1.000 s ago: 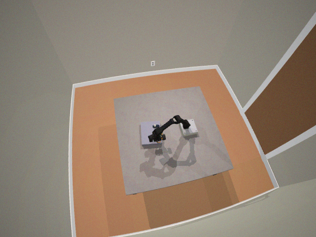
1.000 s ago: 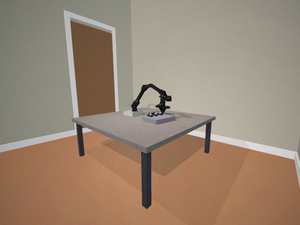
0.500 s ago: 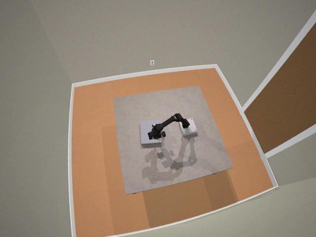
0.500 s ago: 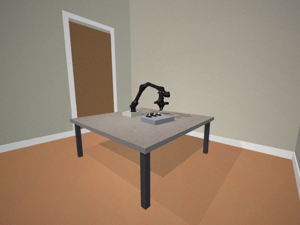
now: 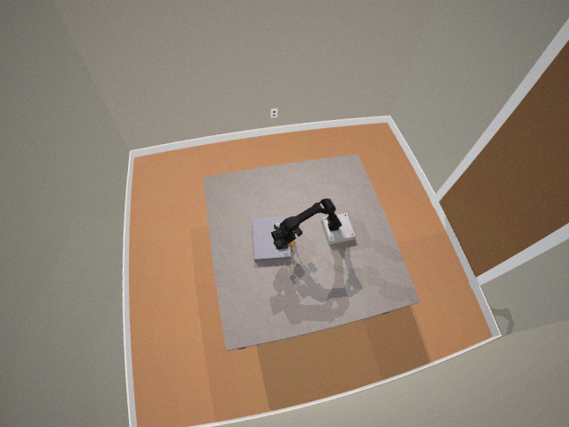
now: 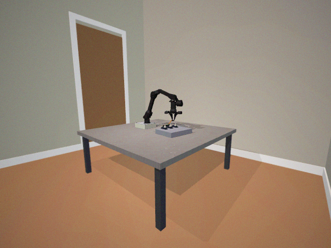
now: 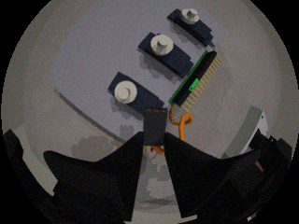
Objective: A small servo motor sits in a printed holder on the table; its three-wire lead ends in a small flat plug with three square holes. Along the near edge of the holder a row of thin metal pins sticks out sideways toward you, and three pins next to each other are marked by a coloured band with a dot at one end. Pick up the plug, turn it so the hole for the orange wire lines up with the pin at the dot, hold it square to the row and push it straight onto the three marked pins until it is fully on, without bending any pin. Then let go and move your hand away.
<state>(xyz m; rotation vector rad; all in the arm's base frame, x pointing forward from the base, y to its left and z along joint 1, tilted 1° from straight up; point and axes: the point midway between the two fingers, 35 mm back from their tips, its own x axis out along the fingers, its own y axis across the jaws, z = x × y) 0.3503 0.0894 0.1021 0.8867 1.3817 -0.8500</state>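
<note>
My gripper (image 7: 153,136) (image 6: 173,119) is shut on the black plug (image 7: 155,125), which sticks out beyond the fingertips with its end away from me. It is held above the holder's near corner in the wrist view. The orange lead (image 7: 182,130) loops from behind the plug toward the holder's edge. The grey-blue holder (image 7: 89,61) (image 5: 263,241) (image 6: 174,133) carries dark servos with pale round tops. The gold pin row (image 7: 202,86) sticks out beside a black strip, right and ahead of the plug and apart from it. A green mark (image 7: 193,84) is on the strip; its dot cannot be made out.
The nearest servo (image 7: 145,99) lies just beyond the plug's end in the wrist view, with two more servos (image 7: 174,60) (image 7: 198,31) farther off. The arm's white base (image 5: 342,232) (image 6: 145,125) stands on the grey table (image 5: 248,303) (image 6: 128,141) on the pin side of the holder.
</note>
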